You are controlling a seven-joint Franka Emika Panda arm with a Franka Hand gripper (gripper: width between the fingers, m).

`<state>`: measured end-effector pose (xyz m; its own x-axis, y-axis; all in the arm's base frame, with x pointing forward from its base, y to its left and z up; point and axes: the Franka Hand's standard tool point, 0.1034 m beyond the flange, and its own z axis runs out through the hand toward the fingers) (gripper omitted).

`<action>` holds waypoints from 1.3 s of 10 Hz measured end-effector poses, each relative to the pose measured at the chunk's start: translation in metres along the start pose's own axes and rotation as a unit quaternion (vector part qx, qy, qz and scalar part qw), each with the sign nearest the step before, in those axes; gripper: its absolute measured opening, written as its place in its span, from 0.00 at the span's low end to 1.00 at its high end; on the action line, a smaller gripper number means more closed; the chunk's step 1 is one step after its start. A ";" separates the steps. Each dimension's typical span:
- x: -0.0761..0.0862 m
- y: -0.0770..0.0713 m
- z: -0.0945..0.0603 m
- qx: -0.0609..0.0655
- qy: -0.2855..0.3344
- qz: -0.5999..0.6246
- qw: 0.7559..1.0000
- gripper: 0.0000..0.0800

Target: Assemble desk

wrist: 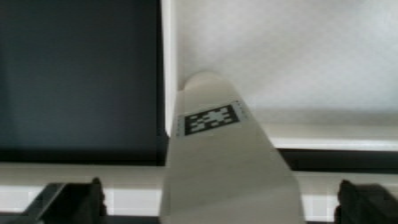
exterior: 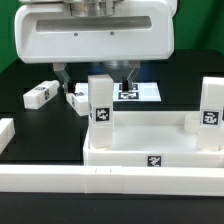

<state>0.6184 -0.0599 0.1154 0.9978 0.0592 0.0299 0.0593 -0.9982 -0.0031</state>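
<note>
The white desk top (exterior: 140,135) lies as a tray at the front, with a tag on its near rim. One square white leg (exterior: 100,103) stands upright in its corner at the exterior view's left, and a second leg (exterior: 208,112) stands at the right corner. My gripper (exterior: 97,74) hangs open around the top of the left leg. In the wrist view that leg (wrist: 217,150), with its tag, rises between my two dark fingertips (wrist: 71,203), with a gap on each side. The gripper (wrist: 217,205) is open, and the tray floor (wrist: 294,70) shows beyond.
Two loose white legs (exterior: 40,95) (exterior: 80,99) lie on the black table behind the tray at the left. The marker board (exterior: 142,92) lies flat behind the tray. A long white border rail (exterior: 100,180) runs along the front, with another piece (exterior: 5,135) at the left.
</note>
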 end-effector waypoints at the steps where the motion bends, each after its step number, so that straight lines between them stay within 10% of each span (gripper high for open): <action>1: 0.001 0.001 0.000 -0.002 0.005 -0.017 1.000 0.81; 4: 0.000 0.001 0.001 -0.002 0.004 -0.041 0.999 0.69; 6: 0.000 0.001 0.001 -0.002 0.004 -0.028 1.000 0.36; 13: 0.000 0.002 0.003 0.015 0.011 0.227 0.974 0.36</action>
<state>0.6189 -0.0615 0.1127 0.9202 -0.3892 0.0411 -0.3872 -0.9207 -0.0496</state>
